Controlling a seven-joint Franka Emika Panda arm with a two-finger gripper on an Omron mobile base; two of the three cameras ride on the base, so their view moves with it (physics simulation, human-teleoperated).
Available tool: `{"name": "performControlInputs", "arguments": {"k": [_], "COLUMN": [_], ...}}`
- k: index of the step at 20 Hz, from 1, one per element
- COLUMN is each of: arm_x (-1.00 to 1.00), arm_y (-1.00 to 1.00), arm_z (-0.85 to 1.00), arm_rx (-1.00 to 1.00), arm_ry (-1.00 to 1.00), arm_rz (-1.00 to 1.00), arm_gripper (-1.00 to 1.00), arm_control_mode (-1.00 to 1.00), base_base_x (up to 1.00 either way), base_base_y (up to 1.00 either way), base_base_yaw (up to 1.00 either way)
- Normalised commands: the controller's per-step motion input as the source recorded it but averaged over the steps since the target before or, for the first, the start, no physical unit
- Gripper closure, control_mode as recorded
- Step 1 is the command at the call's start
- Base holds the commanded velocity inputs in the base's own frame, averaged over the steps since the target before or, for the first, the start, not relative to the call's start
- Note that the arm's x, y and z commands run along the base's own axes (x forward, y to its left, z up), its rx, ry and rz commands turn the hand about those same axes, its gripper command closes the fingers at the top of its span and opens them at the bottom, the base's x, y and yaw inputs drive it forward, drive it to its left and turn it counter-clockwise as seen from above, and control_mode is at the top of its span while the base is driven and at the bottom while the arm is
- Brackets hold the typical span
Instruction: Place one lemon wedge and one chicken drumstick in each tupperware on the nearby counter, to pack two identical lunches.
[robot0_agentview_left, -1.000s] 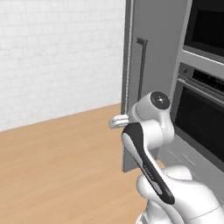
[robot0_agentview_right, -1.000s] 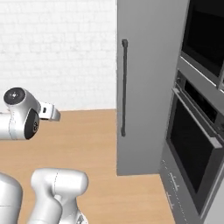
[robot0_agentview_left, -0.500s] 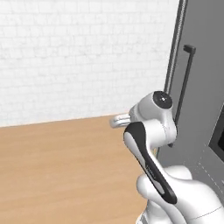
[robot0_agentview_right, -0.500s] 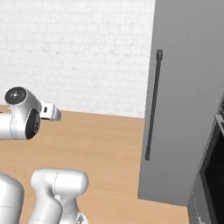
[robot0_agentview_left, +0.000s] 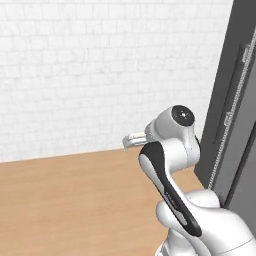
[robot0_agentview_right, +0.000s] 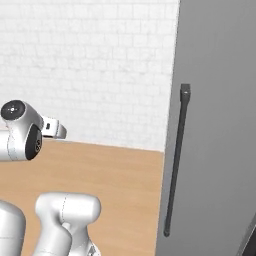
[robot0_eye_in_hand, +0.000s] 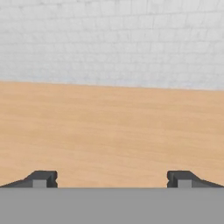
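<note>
My gripper is open, its two dark fingertips set wide apart with nothing between them. It looks out over bare wooden floor toward a white brick wall. The white arm is folded up close above the base, and its hand juts forward at mid height. The lemon wedge, the chicken drumstick, the tupperware and the counter are out of view.
A tall dark-grey cabinet front with a long vertical dark handle stands close on the right. It also fills the right edge of the left base view. Wooden floor stretches left to the brick wall.
The whole picture has shifted: the cabinet has slid to the right and the ovens have gone out of frame, so the base has turned. The arm keeps its folded pose with the gripper open.
</note>
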Motion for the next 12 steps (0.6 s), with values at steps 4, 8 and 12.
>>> {"name": "performControlInputs", "arguments": {"k": [4,8,12], "arm_x": [0.0,0.0,0.0], "arm_y": [0.0,0.0,0.0], "arm_z": [0.0,0.0,0.0], "arm_rx": [0.0,0.0,0.0], "arm_ry": [0.0,0.0,0.0], "arm_rz": [0.0,0.0,0.0], "arm_gripper": [-1.0,-1.0,-1.0], "arm_control_mode": [1.0,1.0,1.0], "base_base_x": [1.0,1.0,1.0], "base_base_y": [0.15,0.21,0.57], "base_base_yaw": [0.0,-0.01,-0.13]}}
